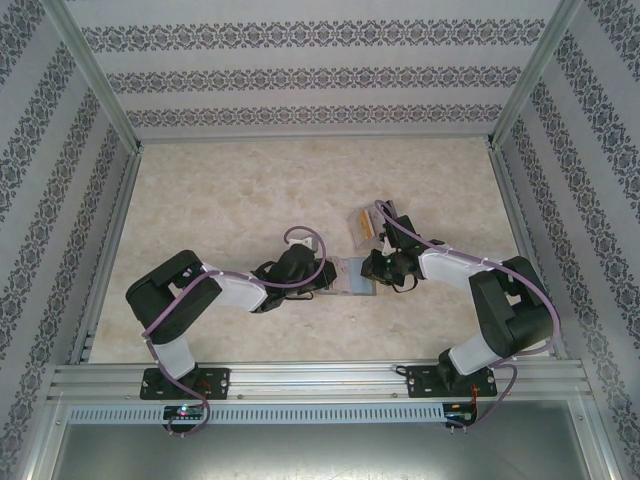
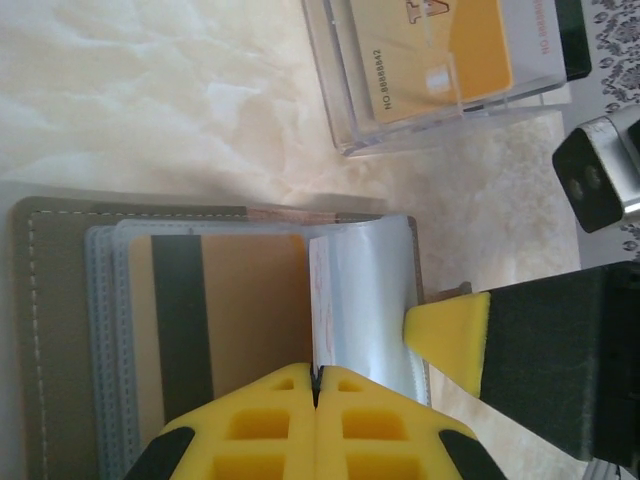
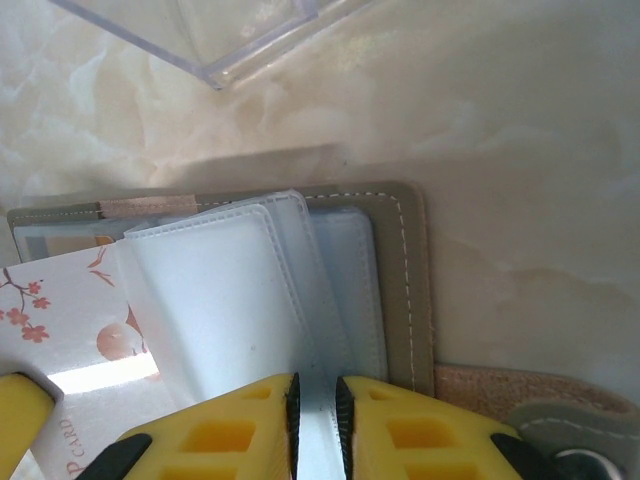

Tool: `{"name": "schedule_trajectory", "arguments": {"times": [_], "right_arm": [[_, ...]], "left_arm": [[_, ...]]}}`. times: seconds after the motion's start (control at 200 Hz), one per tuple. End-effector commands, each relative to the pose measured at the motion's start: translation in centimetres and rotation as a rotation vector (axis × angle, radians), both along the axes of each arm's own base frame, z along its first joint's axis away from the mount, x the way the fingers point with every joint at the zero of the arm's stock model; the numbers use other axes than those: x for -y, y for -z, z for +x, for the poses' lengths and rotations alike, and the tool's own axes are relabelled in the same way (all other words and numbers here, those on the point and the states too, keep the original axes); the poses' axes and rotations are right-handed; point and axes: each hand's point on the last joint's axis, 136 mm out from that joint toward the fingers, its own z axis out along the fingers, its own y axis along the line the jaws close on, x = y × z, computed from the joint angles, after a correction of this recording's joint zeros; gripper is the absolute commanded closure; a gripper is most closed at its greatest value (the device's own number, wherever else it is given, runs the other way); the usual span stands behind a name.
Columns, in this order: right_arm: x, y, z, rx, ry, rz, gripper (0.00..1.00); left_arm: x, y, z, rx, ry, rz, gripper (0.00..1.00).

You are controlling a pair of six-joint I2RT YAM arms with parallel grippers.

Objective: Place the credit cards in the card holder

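Two arms reached in toward the card holder [image 1: 352,281], which lay open on the table [image 1: 250,190]. Both arms were bent at the elbow. The left arm [image 1: 235,290] came in low from the left of the card holder, with its wrist stretched out flat toward it. The right arm [image 1: 450,265] came in from the right of the card holder. Its big elbow stuck out far from the card holder and its wrist turned back in. The left gripper [image 2: 315,378] sat over the card holder with its yellow tips pressed tight together. It pinched the thin edge of a flowered card [image 3: 60,310], a white one with pink blossoms that lay partly over the open card holder. The right gripper [image 3: 315,400] was almost closed, with just a little gap. A clear sleeve [image 3: 220,300] from inside the card holder lay under that gap and curled up. One tan card [image 2: 250,320] with a dark stripe [image 2: 180,320] was already tucked into a sleeve of the card holder. Some gold cards [image 2: 440,50] stood in a clear box [image 1: 361,222] just past the far side of the card holder, near it but not touching.
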Motion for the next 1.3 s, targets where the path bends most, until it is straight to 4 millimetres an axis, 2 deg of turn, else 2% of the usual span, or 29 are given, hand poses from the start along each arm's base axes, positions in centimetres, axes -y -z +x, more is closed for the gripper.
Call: {"name": "schedule_trajectory", "arguments": {"times": [0.0, 0.325, 0.57, 0.674, 1.004, 1.174, 1.294], "right_arm": [[1.8, 2.4, -1.7, -0.085, 0.027, -0.092, 0.79], [2.3, 2.1, -1.5, -0.079, 0.043, -0.091, 0.78], [2.1, 0.8, -1.0, -0.050, 0.050, -0.060, 0.77], [2.1, 0.8, -1.0, -0.052, 0.050, -0.057, 0.77], [2.2, 1.4, -1.3, -0.068, 0.050, -0.060, 0.77], [2.2, 1.4, -1.3, -0.068, 0.052, -0.063, 0.77], [2.1, 1.6, -1.4, -0.078, 0.047, -0.059, 0.77]], "left_arm": [[0.5, -0.2, -0.4, 0.042, 0.033, -0.022, 1.00], [0.0, -0.5, -1.0, 0.083, 0.037, -0.063, 1.00], [0.3, -1.3, -0.4, 0.100, 0.016, -0.109, 1.00], [0.6, -1.4, -0.3, 0.098, 0.019, -0.121, 1.00], [1.0, -0.2, -0.1, 0.063, -0.001, -0.152, 1.00], [1.1, 1.1, -0.3, 0.006, -0.004, -0.117, 1.00], [1.4, 1.1, -0.2, 0.007, 0.006, -0.121, 1.00]]}}
